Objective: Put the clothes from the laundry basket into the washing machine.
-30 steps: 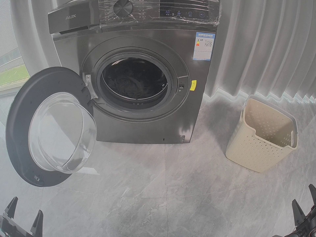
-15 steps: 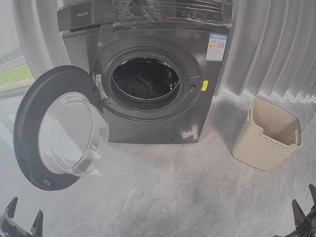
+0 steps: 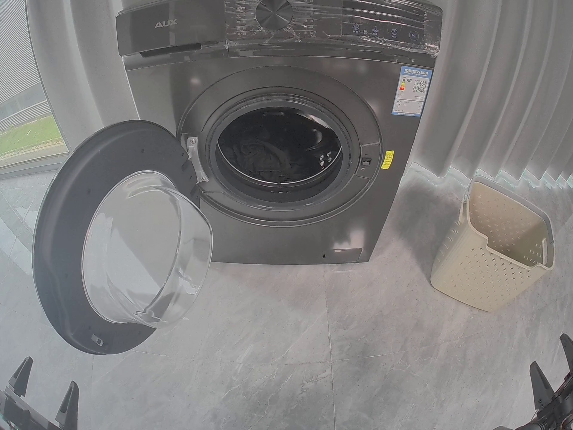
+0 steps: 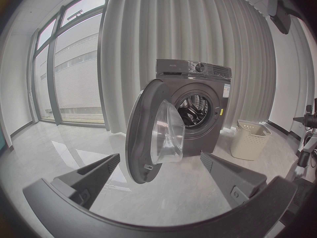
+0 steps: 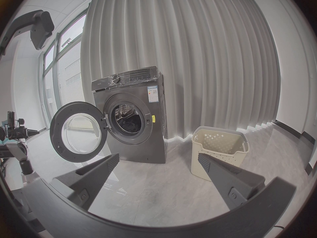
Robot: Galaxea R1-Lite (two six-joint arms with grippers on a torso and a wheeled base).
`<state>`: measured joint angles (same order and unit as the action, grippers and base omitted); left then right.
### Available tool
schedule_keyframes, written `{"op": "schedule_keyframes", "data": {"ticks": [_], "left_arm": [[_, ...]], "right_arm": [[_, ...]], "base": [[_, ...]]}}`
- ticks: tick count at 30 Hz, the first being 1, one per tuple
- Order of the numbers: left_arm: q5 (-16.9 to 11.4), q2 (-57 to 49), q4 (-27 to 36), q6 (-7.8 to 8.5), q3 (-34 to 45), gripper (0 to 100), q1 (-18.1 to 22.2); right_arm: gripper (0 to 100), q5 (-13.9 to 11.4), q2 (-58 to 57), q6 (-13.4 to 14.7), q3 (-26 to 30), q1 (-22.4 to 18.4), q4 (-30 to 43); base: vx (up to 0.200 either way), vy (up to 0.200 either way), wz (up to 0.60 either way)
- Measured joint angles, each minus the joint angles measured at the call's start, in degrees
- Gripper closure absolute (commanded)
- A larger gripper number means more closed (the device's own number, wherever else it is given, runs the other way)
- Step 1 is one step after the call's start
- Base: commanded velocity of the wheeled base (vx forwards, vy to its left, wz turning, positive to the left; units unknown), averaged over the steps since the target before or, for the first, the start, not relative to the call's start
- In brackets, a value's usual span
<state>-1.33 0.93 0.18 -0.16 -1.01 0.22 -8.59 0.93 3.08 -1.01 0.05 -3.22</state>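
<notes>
Now the whole head view has slid: the washing machine (image 3: 280, 150) and all around it sit further right in the picture than a second ago, which is the camera moving, not the things. Both grippers keep their low places. The left gripper (image 3: 48, 372) hangs well in front of the washing machine's open door (image 3: 59, 240), fingers spread wide on nothing. The right gripper (image 3: 549, 353) hangs well in front of the machine on its right, fingers likewise apart. Dark clothes (image 3: 268, 150) lie heaped inside the washing machine. The cream laundry basket (image 3: 471, 270) stands upright near the machine's right side, its perforated inner walls in plain sight.
</notes>
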Motion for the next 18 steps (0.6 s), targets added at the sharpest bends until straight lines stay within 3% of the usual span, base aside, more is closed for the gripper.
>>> {"op": "schedule_keyframes", "data": {"ticks": [6,18], "left_arm": [[0.00,0.00,-0.02,0.13,0.00,0,0.02],[0.10,0.00,0.00,0.23,0.00,0,0.00]], "right_arm": [[0,0.01,0.00,0.00,0.00,0.02,0.00],[0,0.00,0.00,-0.07,0.02,0.02,-0.01]], "base": [[0.000,0.200,0.00],[0.000,0.000,0.00]]}}
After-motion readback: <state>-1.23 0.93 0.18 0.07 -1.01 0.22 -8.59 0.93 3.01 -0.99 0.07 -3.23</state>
